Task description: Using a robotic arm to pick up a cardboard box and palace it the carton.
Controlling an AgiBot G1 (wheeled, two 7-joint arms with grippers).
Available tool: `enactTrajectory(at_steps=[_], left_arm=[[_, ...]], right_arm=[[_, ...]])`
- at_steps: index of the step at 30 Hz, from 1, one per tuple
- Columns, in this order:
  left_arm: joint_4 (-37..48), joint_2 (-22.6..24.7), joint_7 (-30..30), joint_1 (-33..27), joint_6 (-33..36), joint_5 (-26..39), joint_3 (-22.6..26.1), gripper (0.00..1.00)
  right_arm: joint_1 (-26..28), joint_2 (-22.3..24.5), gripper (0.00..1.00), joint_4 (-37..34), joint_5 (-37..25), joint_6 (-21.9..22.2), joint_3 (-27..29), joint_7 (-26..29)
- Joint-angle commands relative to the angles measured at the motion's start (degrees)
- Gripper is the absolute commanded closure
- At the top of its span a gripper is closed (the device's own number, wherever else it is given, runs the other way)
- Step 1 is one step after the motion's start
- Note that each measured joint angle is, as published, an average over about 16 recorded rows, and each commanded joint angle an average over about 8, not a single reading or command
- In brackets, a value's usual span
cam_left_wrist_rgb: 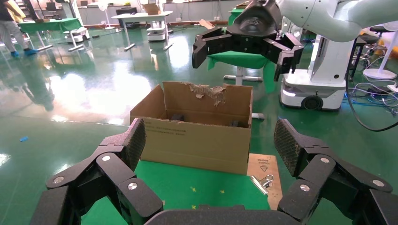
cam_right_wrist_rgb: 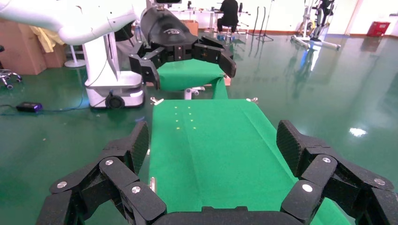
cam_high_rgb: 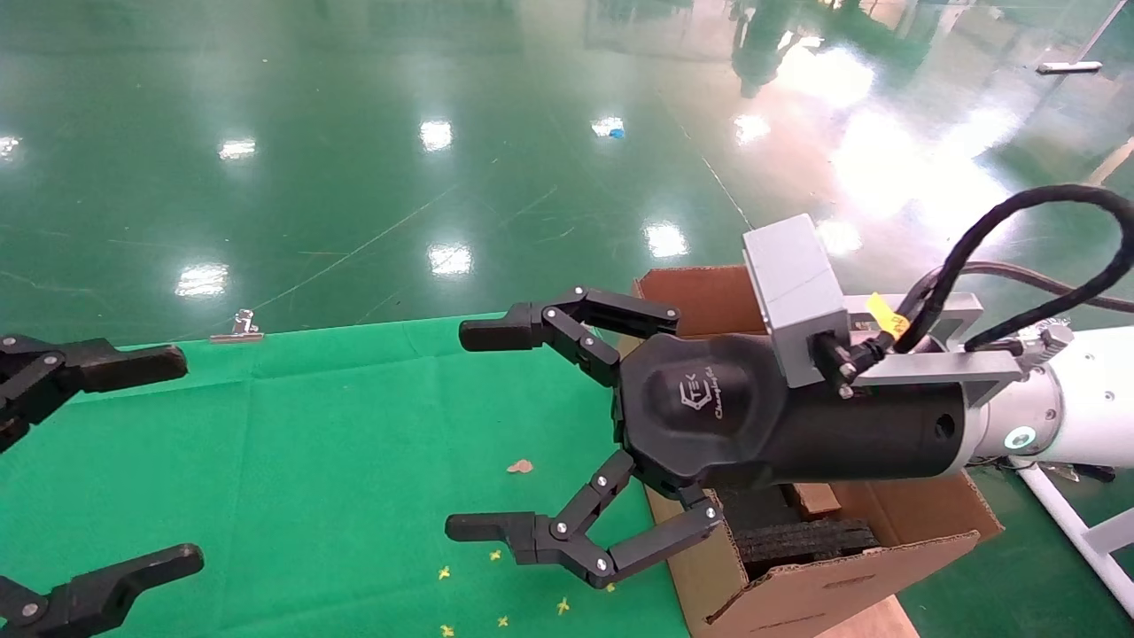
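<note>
The right gripper [cam_high_rgb: 483, 430] stood spread wide with nothing between its fingers [cam_high_rgb: 496, 334], hanging above the green cloth [cam_high_rgb: 310, 443] at the table's right edge. From the head camera, its palm and black wrist ran back toward three o'clock, crossing over the carton [cam_high_rgb: 797, 585], which sat on the table's right end at about four o'clock of the fingertips. The carton's top lay open, black foam inserts [cam_high_rgb: 797, 539] showing inside and a ragged, torn flap [cam_left_wrist_rgb: 209, 90] on its far wall in the left wrist view. The small cardboard box could not be picked out with certainty; a brown piece [cam_high_rgb: 811, 499] showed inside the carton beside the foam, under the wrist, too hidden to identify.

The left gripper [cam_high_rgb: 133, 461] was likewise wide open and empty, at the table's left edge, around nine o'clock of the right one and well apart from it.

On the cloth between the two grippers lay a small brown scrap [cam_high_rgb: 520, 466] and, toward six o'clock, a scatter of tiny yellow marks [cam_high_rgb: 500, 585]. A metal clip [cam_high_rgb: 237, 329] held the cloth's far edge at about eleven o'clock. A grey camera block [cam_high_rgb: 793, 292] and looping black cable [cam_high_rgb: 1019, 257] rode atop the right wrist, covering part of the carton's far flap.
</note>
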Motion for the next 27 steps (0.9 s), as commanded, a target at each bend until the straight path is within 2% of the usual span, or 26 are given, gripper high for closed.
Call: enactTrajectory(at_steps=[1, 27], left_arm=[[0.00, 0.00, 0.00, 0.00, 0.00, 0.00, 0.00, 0.00], [0.00, 0.00, 0.00, 0.00, 0.00, 0.00, 0.00, 0.00]], right_arm=[[0.28, -0.04, 0.00, -0.28, -0.13, 0.09, -0.31, 0.07], [1.29, -0.24, 0.00, -1.26, -0.69, 0.44, -1.47, 0.33]])
